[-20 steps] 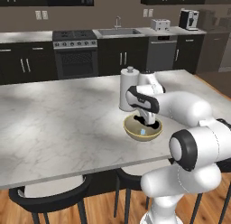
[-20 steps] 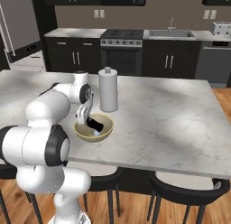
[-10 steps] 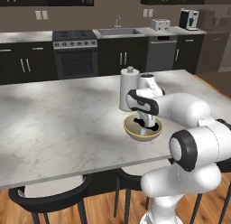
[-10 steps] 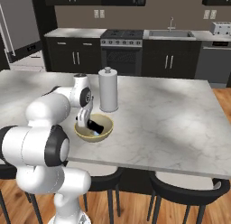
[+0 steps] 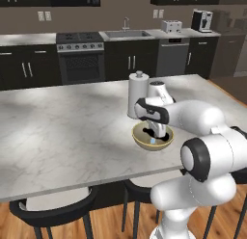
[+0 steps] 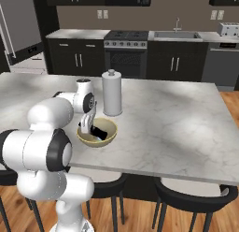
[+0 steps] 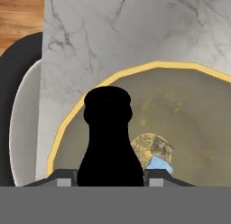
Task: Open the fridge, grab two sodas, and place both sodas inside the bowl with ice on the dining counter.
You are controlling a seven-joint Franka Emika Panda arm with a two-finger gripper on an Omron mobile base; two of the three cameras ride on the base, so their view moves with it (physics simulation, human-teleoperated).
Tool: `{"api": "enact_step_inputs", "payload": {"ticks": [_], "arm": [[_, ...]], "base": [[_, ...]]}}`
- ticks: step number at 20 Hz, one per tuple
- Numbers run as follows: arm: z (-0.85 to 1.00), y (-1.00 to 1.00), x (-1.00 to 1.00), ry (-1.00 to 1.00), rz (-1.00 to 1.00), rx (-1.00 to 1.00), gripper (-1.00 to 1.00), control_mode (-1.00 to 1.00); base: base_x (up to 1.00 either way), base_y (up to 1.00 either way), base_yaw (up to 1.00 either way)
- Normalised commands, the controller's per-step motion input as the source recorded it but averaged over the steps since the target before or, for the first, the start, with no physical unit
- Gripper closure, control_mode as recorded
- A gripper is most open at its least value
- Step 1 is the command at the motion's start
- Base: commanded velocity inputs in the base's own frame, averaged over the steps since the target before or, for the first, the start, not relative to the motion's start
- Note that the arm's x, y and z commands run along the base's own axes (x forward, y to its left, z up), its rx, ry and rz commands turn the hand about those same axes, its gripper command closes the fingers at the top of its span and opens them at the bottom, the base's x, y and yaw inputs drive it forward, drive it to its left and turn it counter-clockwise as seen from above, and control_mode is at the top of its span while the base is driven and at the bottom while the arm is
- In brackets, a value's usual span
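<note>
Marble counter (image 5: 58, 137) spans the foreground, black cabinets and stove beyond; near its near edge sits the bowl (image 6: 96, 133), just in front of a white towel roll (image 6: 112, 93); the gripper (image 7: 110, 175) reaches down into the bowl, clamped on a dark soda (image 7: 109, 137) (an ice cube (image 7: 159, 166) lies beside it).

text: none legible | labels: none legible | brands, numbers, signs: none legible
</note>
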Motion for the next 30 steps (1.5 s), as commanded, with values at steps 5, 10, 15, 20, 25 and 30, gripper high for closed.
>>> {"api": "enact_step_inputs", "payload": {"ticks": [5, 10, 15, 20, 25, 30], "arm": [[-0.1, 0.0, 0.0, 0.0, 0.02, 0.0, 1.0, -1.0], [-0.12, 0.0, 0.02, 0.0, 0.02, 0.0, 1.0, -1.0], [-0.1, 0.0, 0.07, 0.0, 0.03, 0.0, 1.0, -1.0], [-0.1, 0.0, 0.09, 0.0, 0.04, 0.0, 1.0, -1.0], [-0.11, 0.06, 0.1, 0.0, 0.04, 0.0, 1.0, -1.0], [-0.14, 0.07, 0.04, 0.0, 0.03, 0.0, 1.0, -1.0]], "base": [[0.0, 0.0, 0.0], [0.0, 0.0, 0.0], [0.0, 0.0, 0.0], [0.0, 0.0, 0.0], [0.0, 0.0, 0.0], [0.0, 0.0, 0.0]]}}
